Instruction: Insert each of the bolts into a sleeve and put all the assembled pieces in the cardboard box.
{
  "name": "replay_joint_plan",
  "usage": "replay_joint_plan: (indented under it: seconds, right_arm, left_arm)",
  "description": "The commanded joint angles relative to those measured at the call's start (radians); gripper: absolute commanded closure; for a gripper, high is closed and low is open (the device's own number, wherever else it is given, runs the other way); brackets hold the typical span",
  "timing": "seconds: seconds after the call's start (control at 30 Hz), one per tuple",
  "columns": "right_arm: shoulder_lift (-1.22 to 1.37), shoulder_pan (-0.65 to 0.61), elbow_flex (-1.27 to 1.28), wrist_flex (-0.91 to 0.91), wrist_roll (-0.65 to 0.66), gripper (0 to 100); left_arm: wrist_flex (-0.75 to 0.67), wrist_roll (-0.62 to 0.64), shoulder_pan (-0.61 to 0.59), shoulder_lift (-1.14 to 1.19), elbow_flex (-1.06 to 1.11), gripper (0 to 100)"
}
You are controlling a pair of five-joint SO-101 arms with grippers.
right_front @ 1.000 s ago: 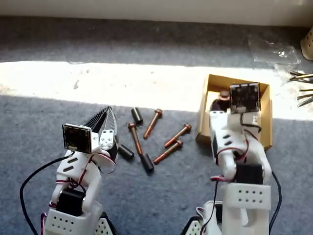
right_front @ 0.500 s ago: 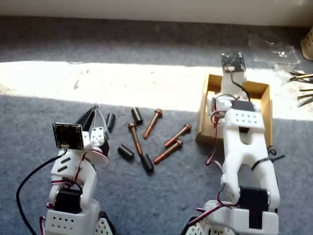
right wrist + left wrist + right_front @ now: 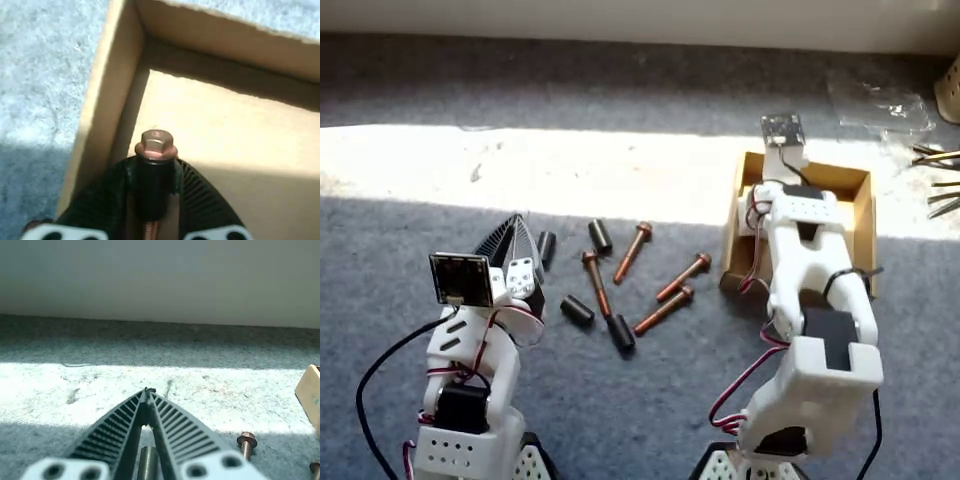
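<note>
**Right arm.** Within the last second your right arm has lowered its pincer (image 3: 152, 175) into the box (image 3: 220, 42). The pincer is clamped on a sleeve (image 3: 150, 182) with a bolt (image 3: 156, 143) through it, above the box floor near a side wall. This piece looks ready to release.

**Axis.** The bolt's long axis runs across the fingers, with the top of its head turned toward the camera.

**Left arm.** It has moved left, uncovering a loose sleeve (image 3: 547, 247). Its pincer (image 3: 146, 391) has its tips together.

**Remaining.** Four bolts (image 3: 631, 252) lie outside on the carpet (image 3: 400, 250), none sleeved yet, so most of the assembly is yet to do.
</note>
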Motion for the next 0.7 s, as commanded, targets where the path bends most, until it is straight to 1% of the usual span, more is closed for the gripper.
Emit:
replay_joint_plan:
  seconds: [0.0, 0.13, 0.33, 0.5, 0.67]
  right_arm:
    - [-0.005, 0.005, -0.054, -0.002, 0.009, 98.8]
    - [-0.004, 0.004, -0.054, -0.002, 0.009, 98.0]
    - [-0.005, 0.002, -0.053, -0.002, 0.014, 82.4]
    - [-0.031, 0.004, -0.056, -0.002, 0.015, 81.7]
    - [-0.154, 0.001, -0.051, -0.002, 0.011, 81.7]
  left_arm:
    - [-0.023, 0.003, -0.008, -0.010, -0.010, 99]
    - [-0.023, 0.003, -0.008, -0.010, -0.010, 99]
    - [-0.023, 0.003, -0.008, -0.010, -0.010, 99]
    - [-0.023, 0.003, -0.008, -0.010, -0.010, 99]
    - [-0.023, 0.003, -0.008, -0.010, -0.010, 99]
